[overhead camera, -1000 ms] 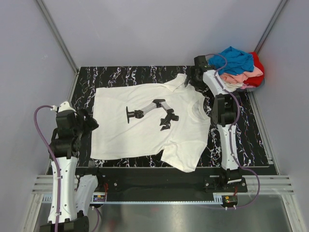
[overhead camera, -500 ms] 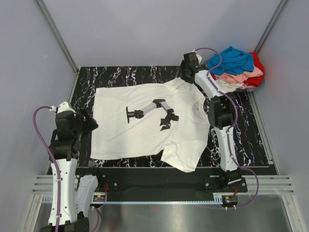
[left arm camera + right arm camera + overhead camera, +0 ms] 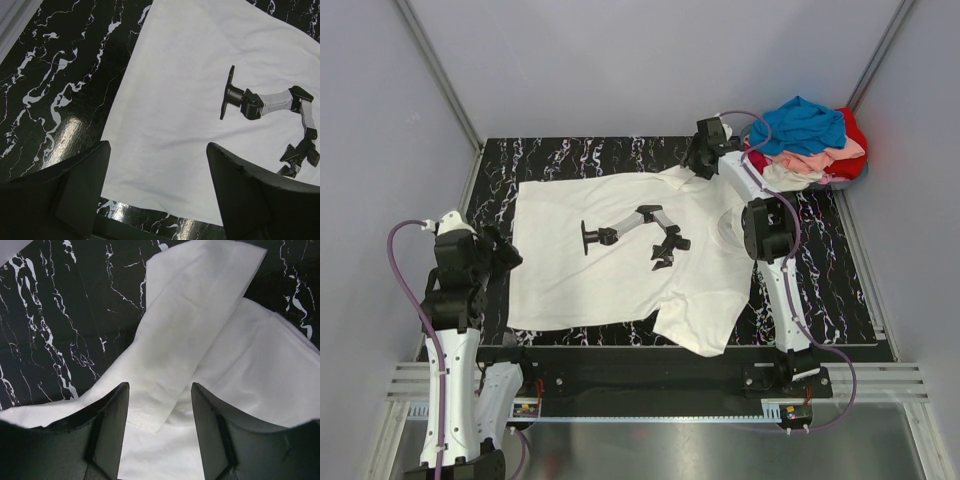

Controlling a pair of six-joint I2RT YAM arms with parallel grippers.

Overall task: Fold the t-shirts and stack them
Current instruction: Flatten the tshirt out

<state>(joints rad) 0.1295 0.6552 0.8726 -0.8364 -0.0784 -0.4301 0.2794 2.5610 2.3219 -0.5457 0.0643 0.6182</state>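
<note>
A cream-white t-shirt (image 3: 610, 275) with a black printed robot arm (image 3: 635, 228) lies spread flat on the black marble table (image 3: 570, 155). My left gripper (image 3: 506, 254) is open and empty, hovering at the middle of the shirt's left hem edge; the left wrist view shows its jaws (image 3: 157, 147) wide apart above the shirt (image 3: 190, 75). My right gripper (image 3: 698, 165) is open over the far sleeve (image 3: 682, 180). In the right wrist view the jaws (image 3: 160, 386) straddle the sleeve's stitched hem (image 3: 165, 390), and the sleeve (image 3: 200, 305) lies folded over the body. Whether the fingers touch the cloth cannot be told.
A pile of tees sits at the table's back right corner: bright blue (image 3: 805, 122) on top, pale pink (image 3: 815, 160) and red (image 3: 857, 150) beneath. Grey walls close in on the left, back and right. The near sleeve (image 3: 705, 325) reaches toward the table's front edge.
My right gripper has moved left and slightly away, from beside the pile to over the far sleeve. The left arm has barely shifted. The shirt lies the same.
</note>
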